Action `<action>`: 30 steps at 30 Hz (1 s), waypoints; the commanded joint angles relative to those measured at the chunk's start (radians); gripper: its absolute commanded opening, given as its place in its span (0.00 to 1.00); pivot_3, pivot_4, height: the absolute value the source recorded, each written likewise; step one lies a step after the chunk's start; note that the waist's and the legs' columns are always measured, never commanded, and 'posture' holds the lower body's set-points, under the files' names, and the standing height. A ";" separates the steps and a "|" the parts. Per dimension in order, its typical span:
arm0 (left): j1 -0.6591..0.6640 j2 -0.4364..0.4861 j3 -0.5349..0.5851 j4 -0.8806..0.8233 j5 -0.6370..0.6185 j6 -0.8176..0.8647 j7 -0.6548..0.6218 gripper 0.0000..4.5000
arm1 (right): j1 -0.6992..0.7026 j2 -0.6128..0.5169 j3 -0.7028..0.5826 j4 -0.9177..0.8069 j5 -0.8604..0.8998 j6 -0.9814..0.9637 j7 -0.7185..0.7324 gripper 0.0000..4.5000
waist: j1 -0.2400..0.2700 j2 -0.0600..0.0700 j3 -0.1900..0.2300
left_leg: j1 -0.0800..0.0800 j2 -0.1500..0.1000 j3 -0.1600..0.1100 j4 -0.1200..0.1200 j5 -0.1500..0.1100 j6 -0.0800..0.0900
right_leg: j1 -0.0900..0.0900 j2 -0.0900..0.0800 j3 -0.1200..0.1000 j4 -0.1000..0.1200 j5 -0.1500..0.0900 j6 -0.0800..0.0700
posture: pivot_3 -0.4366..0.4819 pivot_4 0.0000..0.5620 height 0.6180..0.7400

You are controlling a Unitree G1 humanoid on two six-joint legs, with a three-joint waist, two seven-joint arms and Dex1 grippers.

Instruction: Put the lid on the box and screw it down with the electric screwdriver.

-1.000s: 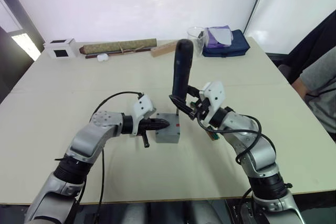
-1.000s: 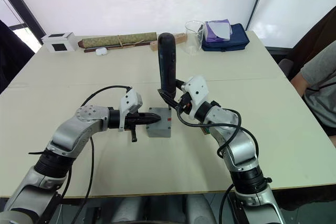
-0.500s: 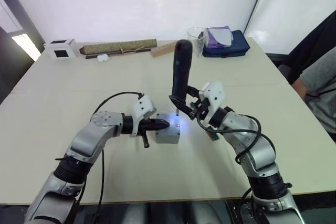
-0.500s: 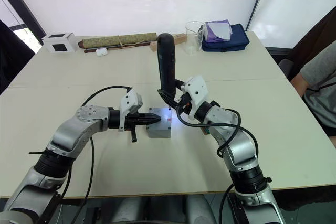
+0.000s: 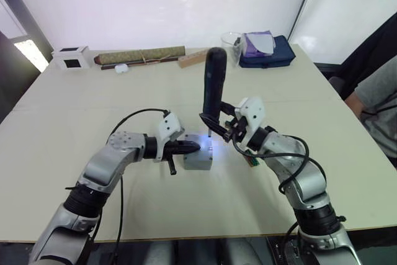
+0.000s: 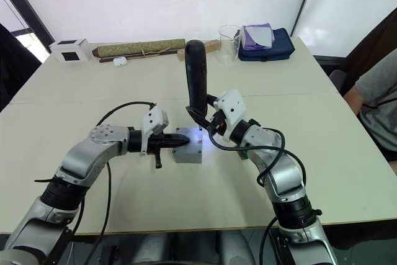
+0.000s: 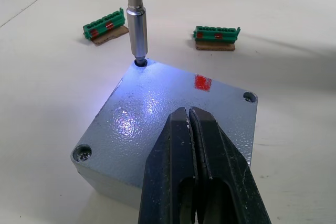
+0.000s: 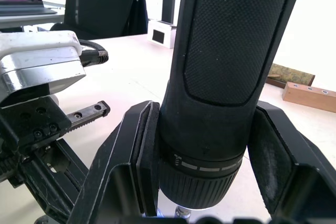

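The grey box (image 5: 197,162) stands mid-table with the lid (image 7: 157,98) lying on it; a red mark (image 7: 202,82) shows on the lid's top. My left gripper (image 7: 189,111) is shut, and its tips rest on the lid from the left side (image 5: 189,148). The black electric screwdriver (image 5: 214,85) stands nearly upright in my right gripper (image 5: 218,127), which is shut on its lower body (image 8: 205,156). Its metal bit (image 7: 137,30) sits in a corner screw hole of the lid. A bluish light from its tip glows on the lid there.
Two green terminal blocks (image 7: 105,24) (image 7: 217,33) lie just to the right of the box. At the table's far edge stand a white cube (image 5: 71,58), a rolled mat (image 5: 142,55), a glass beaker (image 5: 231,41) and a blue bag (image 5: 267,51). A person (image 5: 378,103) sits at the right.
The screwdriver's light has come on and now glows on the lid's corner. The screwdriver has tipped very slightly to the left; the left gripper has stayed put.
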 commanded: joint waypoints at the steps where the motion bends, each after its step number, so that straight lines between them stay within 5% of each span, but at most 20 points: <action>1: 0.004 -0.003 -0.018 0.015 0.019 0.000 0.004 0.00 | 0.043 -0.025 0.043 0.048 -0.013 0.087 0.019 0.45 | 0.001 0.000 0.000 | 0.000 0.000 0.000 0.000 0.000 0.000 | 0.000 0.000 0.000 0.000 0.000 0.000 | 0.48 0.27 1.00; 10: 0.018 -0.014 -0.019 0.040 0.030 -0.024 0.004 0.00 | 0.005 -0.042 -0.006 -0.011 0.030 0.125 0.024 0.45 | 0.002 0.000 0.000 | -0.001 0.000 0.000 -0.001 0.000 0.000 | -0.001 0.000 0.000 -0.001 0.000 0.000 | 0.48 0.27 1.00; 17: 0.032 0.000 0.002 0.058 0.024 -0.045 -0.003 0.00 | -0.328 -0.122 -0.262 -0.158 0.330 0.462 -0.020 0.45 | 0.004 0.003 0.012 | -0.007 0.000 0.000 -0.001 0.000 0.000 | -0.007 -0.001 0.000 0.000 0.003 -0.004 | 0.48 0.27 1.00; 21: 0.022 -0.031 0.051 0.078 -0.015 -0.048 0.011 0.00 | -0.511 -0.202 -0.389 -0.091 0.460 0.615 -0.044 0.45 | 0.003 0.005 0.015 | -0.012 0.000 0.000 -0.001 0.000 0.000 | -0.012 0.000 0.000 0.000 0.003 -0.004 | 0.48 0.27 1.00; 26: 0.015 -0.071 0.160 0.021 -0.142 0.003 0.017 0.00 | -0.607 -0.277 -0.488 0.039 0.579 0.969 -0.123 0.45 | 0.000 0.004 0.015 | -0.015 0.000 -0.001 -0.002 0.000 0.000 | -0.015 0.000 -0.001 0.000 0.004 -0.002 | 0.48 0.27 1.00; 30: -0.003 -0.014 0.178 -0.081 -0.199 0.078 -0.020 0.00 | -0.585 -0.429 -0.515 0.157 0.572 1.131 -0.093 0.45 | 0.009 0.005 0.021 | -0.027 -0.001 0.000 0.000 0.001 0.000 | -0.028 -0.001 -0.001 0.003 0.005 -0.002 | 0.48 0.27 1.00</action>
